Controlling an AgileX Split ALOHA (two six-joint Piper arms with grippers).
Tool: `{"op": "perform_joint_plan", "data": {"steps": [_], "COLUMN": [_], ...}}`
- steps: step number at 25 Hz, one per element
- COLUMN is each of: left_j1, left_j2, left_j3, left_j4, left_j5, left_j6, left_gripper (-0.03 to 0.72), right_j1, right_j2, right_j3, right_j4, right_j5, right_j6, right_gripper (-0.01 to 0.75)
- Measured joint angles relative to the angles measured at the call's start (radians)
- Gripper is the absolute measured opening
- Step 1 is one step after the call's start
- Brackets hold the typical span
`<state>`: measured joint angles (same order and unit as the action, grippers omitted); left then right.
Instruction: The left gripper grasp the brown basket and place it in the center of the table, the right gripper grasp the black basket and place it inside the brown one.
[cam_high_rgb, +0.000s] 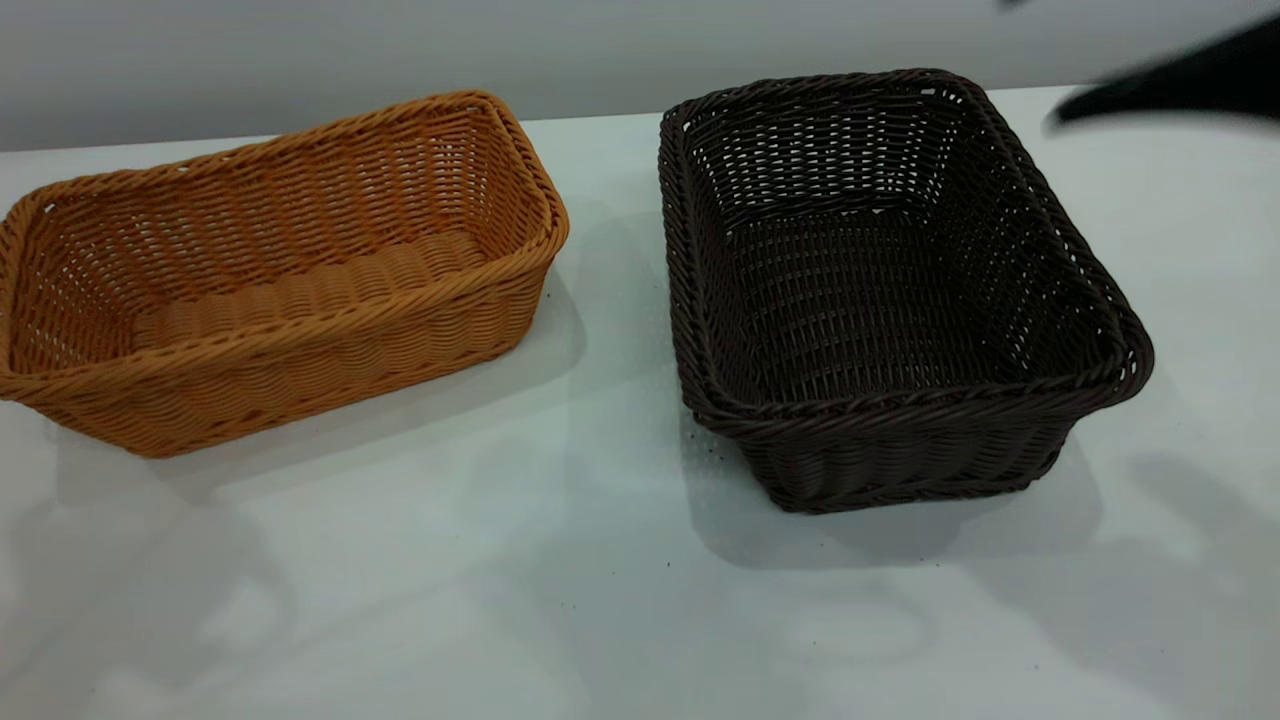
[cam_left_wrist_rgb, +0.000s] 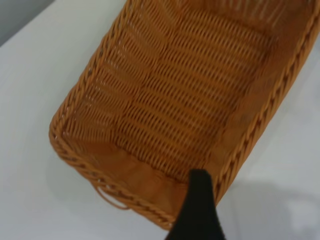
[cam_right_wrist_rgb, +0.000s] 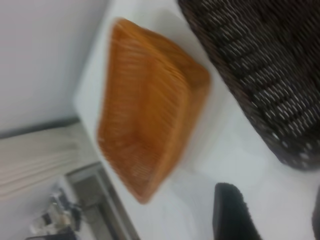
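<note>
The brown basket stands upright on the white desk at the left side of the exterior view, its long side turned at a slant and its near left corner running to the frame's edge. It holds nothing. The black basket stands upright to its right, well apart from it with a strip of bare desk between them, also with nothing inside, its short end facing the camera. Both rest flat on the desk; neither is lifted or nested.

The left tool shows only in its own wrist view, as one dark finger over the brown basket's braided rim near a corner; whether it touches the rim, and whether the fingers are spread or pressed together, I cannot tell. The right tool hangs above the desk beside the black basket, with the brown basket farther off; one dark finger is plain and a sliver of another sits at the frame edge, with desk showing between them, so the fingers stand spread and grip nothing. In the exterior view a blurred black shape of the right arm sits at the upper right corner, beyond the black basket's far corner
</note>
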<state>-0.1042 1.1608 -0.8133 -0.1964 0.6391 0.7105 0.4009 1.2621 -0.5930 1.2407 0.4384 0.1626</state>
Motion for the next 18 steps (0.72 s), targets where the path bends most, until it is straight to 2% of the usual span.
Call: {"op": "perform_joint_plan", "data": {"steps": [4,18], "left_j1": [0.0,-0.041], "left_j2": [0.0,0.0], "left_j3": [0.0,0.0], "left_j4": [-0.005,-0.004], "left_j5": [-0.004,-0.026], "left_j6": [-0.002,-0.002], "left_gripper": [0.524,0.524], "right_j1": [0.072,0.19], "right_j2": [0.11,0.301], "right_j3": [0.0,0.0], "right_j4": [0.011,0.107], "right_j5": [-0.04,-0.11], "right_j6": [0.075,0.088], "right_gripper": [0.346,0.344]}}
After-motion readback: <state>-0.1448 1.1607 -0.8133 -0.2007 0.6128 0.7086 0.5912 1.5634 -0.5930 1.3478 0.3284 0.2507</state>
